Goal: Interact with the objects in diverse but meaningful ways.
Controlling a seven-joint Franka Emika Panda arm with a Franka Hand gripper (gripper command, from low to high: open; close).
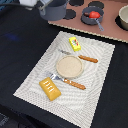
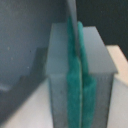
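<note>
My gripper [image 1: 43, 4] is at the far left of the exterior view, shut on the rim of the dark grey pot [image 1: 54, 10], which hangs at the toy stove's left end. In the wrist view the teal pads [image 2: 75, 75] press together on a thin dark wall [image 2: 72, 9]. A red tomato [image 1: 93, 15] lies in a smaller dark pan [image 1: 92, 18] on the stove. On the striped placemat [image 1: 100, 80], the yellow box with a red label [image 1: 74, 44] lies at the far side. The orange ridged block [image 1: 50, 88] lies at the near side.
A round tan plate [image 1: 69, 66] sits mid-mat, with a wooden-handled knife [image 1: 82, 57] beyond it and a fork [image 1: 68, 81] in front. The brown toy stove [image 1: 112, 31] with black burners runs along the back. A cream-coloured bowl [image 1: 123, 20] stands at its right end.
</note>
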